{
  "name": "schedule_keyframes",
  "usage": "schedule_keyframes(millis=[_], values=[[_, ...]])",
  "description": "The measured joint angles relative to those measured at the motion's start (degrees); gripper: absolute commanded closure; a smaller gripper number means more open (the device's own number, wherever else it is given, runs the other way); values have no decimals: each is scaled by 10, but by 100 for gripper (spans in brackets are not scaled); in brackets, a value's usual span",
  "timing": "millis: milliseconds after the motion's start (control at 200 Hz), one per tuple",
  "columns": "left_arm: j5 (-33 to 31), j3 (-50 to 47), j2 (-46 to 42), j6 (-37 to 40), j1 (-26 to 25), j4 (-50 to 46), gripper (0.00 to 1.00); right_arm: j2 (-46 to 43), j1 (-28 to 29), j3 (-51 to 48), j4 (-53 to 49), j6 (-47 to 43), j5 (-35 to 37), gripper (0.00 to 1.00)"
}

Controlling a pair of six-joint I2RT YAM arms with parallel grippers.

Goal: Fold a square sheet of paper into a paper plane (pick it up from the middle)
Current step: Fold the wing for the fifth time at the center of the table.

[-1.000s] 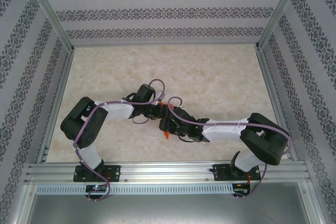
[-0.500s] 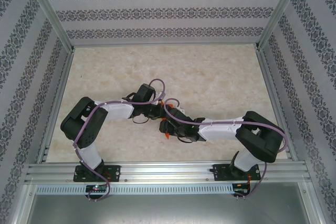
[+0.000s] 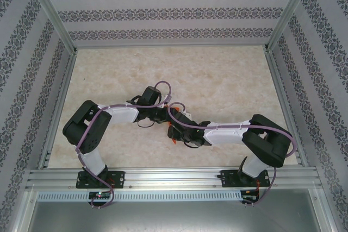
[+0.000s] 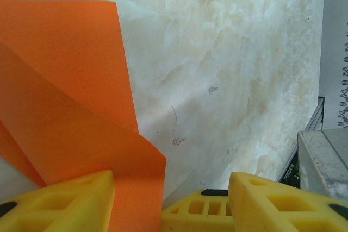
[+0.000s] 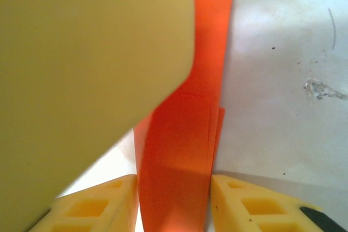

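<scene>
In the overhead view the two arms meet near the middle of the pale marbled table (image 3: pixel 217 80), with the left gripper (image 3: pixel 162 117) just beside the right gripper (image 3: pixel 175 132). Small bits of the orange paper (image 3: pixel 173 140) peek out between and beneath them. In the left wrist view, the left gripper (image 4: pixel 171 180) has its yellow fingers (image 4: pixel 65 202) standing well apart, and bare tabletop shows in the gap. The orange paper (image 4: pixel 70 96) lies against the inner side of the left-hand finger only, and the other finger (image 4: pixel 272 205) stands clear of it, so this gripper is released and clamps nothing. Here the paper is folded, with a slanted crease running across it and one layer lapping over another down to a corner between the fingers. In the right wrist view, the right gripper (image 5: pixel 174 180) straddles a narrow strip of the orange paper (image 5: pixel 185 134) made of several stacked layers. The strip fills the gap from one finger (image 5: pixel 98 207) to the other (image 5: pixel 255 207), meeting both inner edges. I cannot tell whether they squeeze it or merely flank it. A large blurred yellow shape (image 5: pixel 81 69) covers the upper left of that view, too near to make out.
</scene>
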Motion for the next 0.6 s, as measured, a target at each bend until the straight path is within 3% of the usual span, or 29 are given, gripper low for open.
schedule_keyframes(millis=[300,599], values=[[0,10,0,0,0,0,41,0,0,-3,-2,-1,2,73],[0,12,1,0,0,0,41,-3,-4,-15,13,2,3,77]])
